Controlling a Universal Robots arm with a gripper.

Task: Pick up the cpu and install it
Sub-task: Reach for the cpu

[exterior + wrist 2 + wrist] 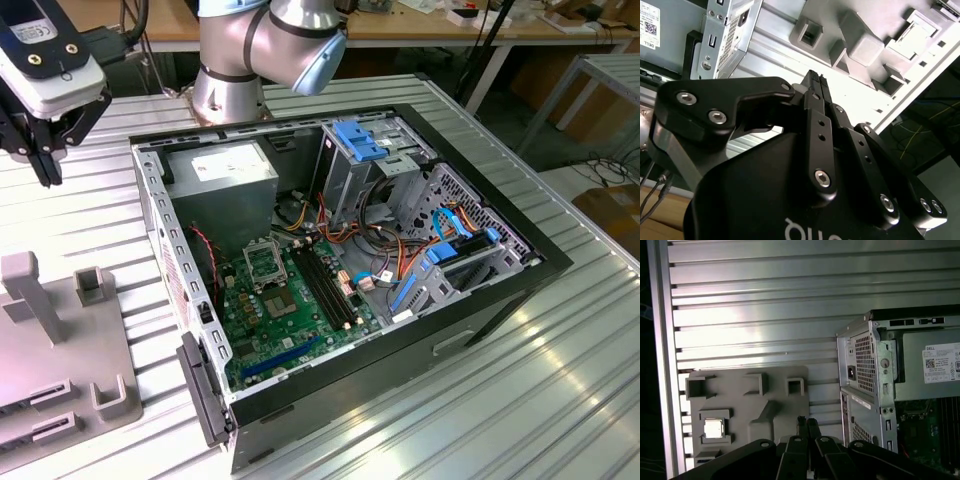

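Nesting in grey holder (745, 405): cpu (713, 428); white-stickered power supply (915, 385) nearby.

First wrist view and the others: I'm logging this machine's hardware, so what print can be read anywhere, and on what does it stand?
White sticker on the power supply, in both wrist views: "DELL" and a code square, other print too small to quote.
A white label on that unit in the exterior view: blurred.
White lettering on the gripper body: cut off, unreadable.
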